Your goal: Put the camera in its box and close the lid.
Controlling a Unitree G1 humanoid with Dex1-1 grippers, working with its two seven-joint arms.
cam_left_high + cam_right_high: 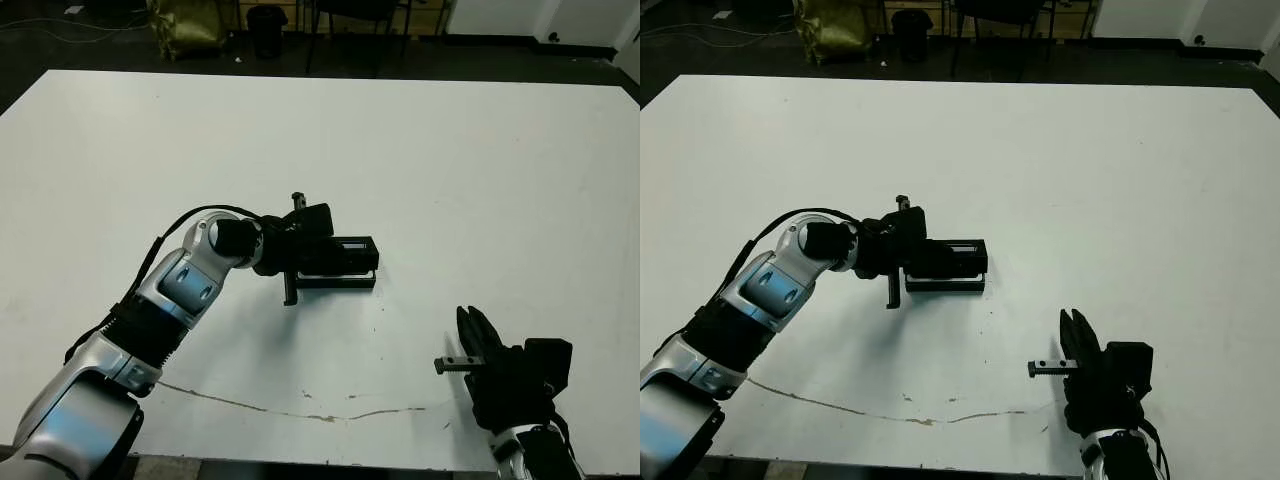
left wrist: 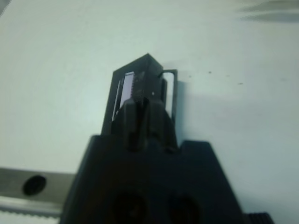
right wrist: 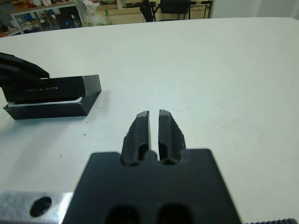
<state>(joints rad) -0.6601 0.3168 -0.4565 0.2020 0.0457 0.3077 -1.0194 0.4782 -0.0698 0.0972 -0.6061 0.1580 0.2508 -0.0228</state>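
**Lid half over the box, not yet seated**

The left gripper (image 1: 300, 250) has its two fingers pressed together over the middle of the lid (image 3: 51, 87). In the left wrist view the fingers (image 2: 140, 116) run straight onto that cover, whose glossy strip catches the light beside them. The lid sits tilted over the box (image 3: 46, 109), its far end raised above the tray wall, so the closure looks unfinished. Both rest near the middle of the table (image 1: 450, 150), a little toward its near edge. The camera cannot be seen; it may already lie inside the tray, but the lid hides the interior.

The right gripper (image 1: 478, 335) hovers over the near right part of the table, well apart from the box, its fingers drawn nearly together around nothing.

The lid looks like light, stiff card, smooth on top and likely to slip if pinched on the glossy face; the short edge is the better hold. The tray is light too and may slide when pressed, so lowering the cover squarely matters, perhaps with the free gripper steadying the far end.
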